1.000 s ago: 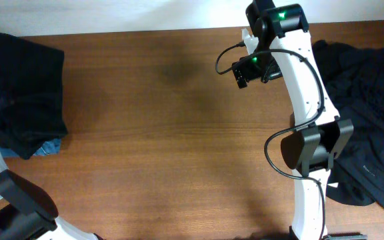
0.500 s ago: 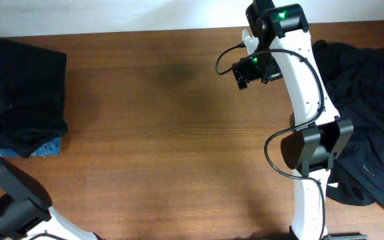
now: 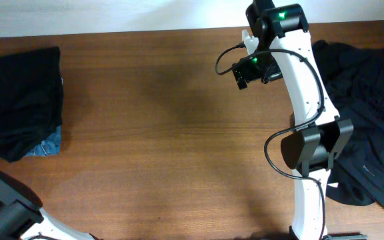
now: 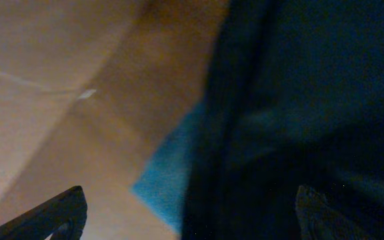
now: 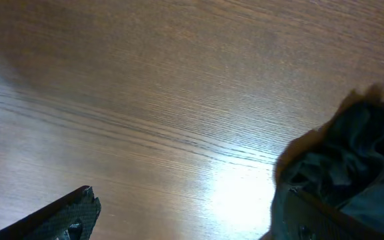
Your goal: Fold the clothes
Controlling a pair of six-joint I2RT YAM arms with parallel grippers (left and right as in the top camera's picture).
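Left arm [image 3: 5, 200] has pulled back off the folded black stack [image 3: 19, 100], jeans [image 3: 49, 143] peeking under it, left gripper [image 4: 192, 213] open; crumpled black heap [image 3: 369, 113] lies right of the open right gripper [image 5: 192, 210], so that arm's nearer

The wooden table [image 3: 165, 133] carries a black clothes pile [image 3: 19, 93] at the left edge, blue jeans [image 3: 49, 143] peeking out beneath it, and a black heap [image 3: 372, 120] at the right edge.
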